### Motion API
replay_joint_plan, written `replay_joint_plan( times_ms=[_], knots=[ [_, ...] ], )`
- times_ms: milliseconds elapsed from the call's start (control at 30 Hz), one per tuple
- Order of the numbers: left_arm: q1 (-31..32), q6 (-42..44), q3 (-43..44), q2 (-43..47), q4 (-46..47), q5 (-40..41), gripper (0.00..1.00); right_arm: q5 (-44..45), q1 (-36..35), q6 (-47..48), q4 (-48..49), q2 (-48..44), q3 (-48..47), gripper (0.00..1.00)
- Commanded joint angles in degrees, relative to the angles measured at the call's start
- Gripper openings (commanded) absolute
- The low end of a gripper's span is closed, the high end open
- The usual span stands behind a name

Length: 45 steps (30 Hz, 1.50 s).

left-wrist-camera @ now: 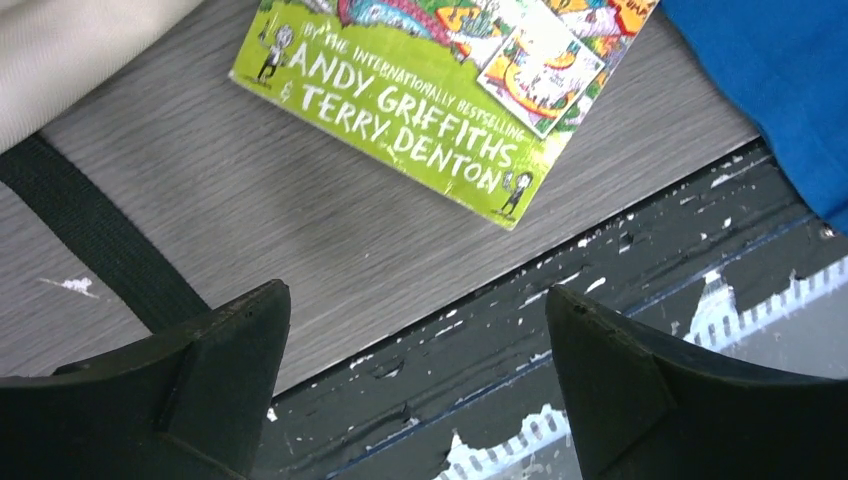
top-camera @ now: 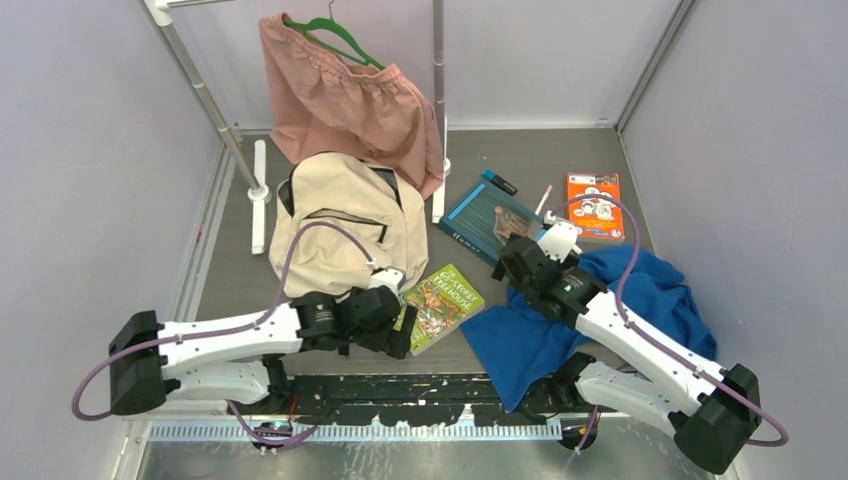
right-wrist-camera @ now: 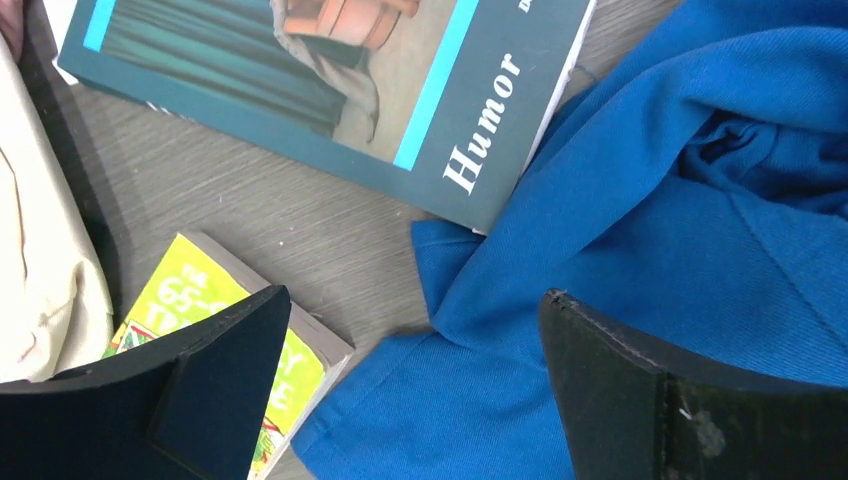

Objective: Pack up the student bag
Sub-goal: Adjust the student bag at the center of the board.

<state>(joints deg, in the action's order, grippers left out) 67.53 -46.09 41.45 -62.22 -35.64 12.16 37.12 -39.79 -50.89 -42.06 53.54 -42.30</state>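
Closest to me, a scuffed black strip (left-wrist-camera: 520,330) runs along the near edge of the grey wood-grain bench (left-wrist-camera: 250,230). My left fingers (left-wrist-camera: 220,350) hang spread wide above that seam, holding nothing. My right fingers (right-wrist-camera: 215,360) are likewise parted and empty, over the edge of the blue cloth (right-wrist-camera: 650,230).

Just beyond the left ones the green paperback (left-wrist-camera: 420,110) lies flat, one corner nearly at the strip. I judge it the next thing to pack. Flat as it is, it gives little to pinch, so I'd come in low at that near corner, straddle the edge and close gently so the cover doesn't buckle. A black strap (left-wrist-camera: 90,230) trails beside it, and I'd keep off that.

The student bag (top-camera: 340,225) lies further back on the left, just beside the book; whether its main zip is open I can't tell. Beyond sit a teal book (top-camera: 490,220) and an orange book (top-camera: 594,205), then a pink garment (top-camera: 350,100) on a green hanger (top-camera: 335,35), with pale walls (top-camera: 100,150) all round.
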Motion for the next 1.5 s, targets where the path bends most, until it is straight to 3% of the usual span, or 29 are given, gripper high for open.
replay_joint_plan(
  times_ms=[0, 200, 267, 400, 633, 733, 867, 1167, 1233, 1267, 1367, 1400, 1467],
  knots=[
    [2.17, 0.36, 7.97, -4.66, -0.09, 7.20, 0.99, -1.94, -0.36, 0.87, 1.13, 0.07, -0.02, 1.00],
    [2.61, 0.12, 14.92, -6.96, -6.75, 14.28, 1.00, -3.74, -0.30, 2.28, 2.25, 5.30, -1.85, 1.00],
    [0.58, -2.23, 14.09, -4.64, -7.25, 15.46, 1.00, -12.52, 1.72, 5.38, 9.47, 5.44, -0.49, 1.00],
    [-7.84, -5.54, 9.77, 1.33, -7.99, 10.45, 1.00, -38.39, 14.39, 6.15, 22.86, 8.62, 1.11, 1.00],
    [-11.66, -8.68, 5.98, 15.10, -13.12, 16.65, 1.00, -51.74, 15.07, 6.18, 31.27, 24.81, -9.68, 1.00],
    [-12.79, -10.21, 4.80, 18.79, -14.64, 17.72, 1.00, -52.81, 13.81, 4.27, 35.23, 33.08, -14.20, 0.99],
    [-12.86, -13.14, 4.14, 21.32, -17.70, 18.38, 1.00, -51.06, 10.79, 5.68, 33.13, 42.23, -23.09, 0.99],
    [-14.21, -24.39, 1.05, 21.89, -26.47, 19.56, 0.97, -51.60, 8.80, 5.80, 32.83, 58.46, -33.77, 0.86],
    [-15.65, -25.63, -1.37, 21.79, -23.96, 17.18, 0.96, -52.66, 8.55, 5.62, 32.76, 60.05, -34.92, 0.81],
    [-16.73, -25.30, -2.44, 21.67, -21.63, 15.08, 0.95, -52.91, 8.31, 5.43, 33.20, 60.22, -35.00, 0.72],
    [-19.20, -25.11, -4.49, 21.19, -17.11, 10.15, 0.93, -53.04, 7.41, 5.42, 33.25, 58.78, -34.93, 0.16],
    [-19.53, -25.08, -4.68, 21.17, -16.38, 9.81, 0.93, -52.89, 6.95, 5.65, 32.83, 57.74, -34.83, 0.04],
    [-19.99, -25.02, -4.45, 21.21, -16.13, 10.93, 0.93, -52.90, 6.01, 6.13, 32.65, 55.51, -34.24, 0.01]
  ],
)
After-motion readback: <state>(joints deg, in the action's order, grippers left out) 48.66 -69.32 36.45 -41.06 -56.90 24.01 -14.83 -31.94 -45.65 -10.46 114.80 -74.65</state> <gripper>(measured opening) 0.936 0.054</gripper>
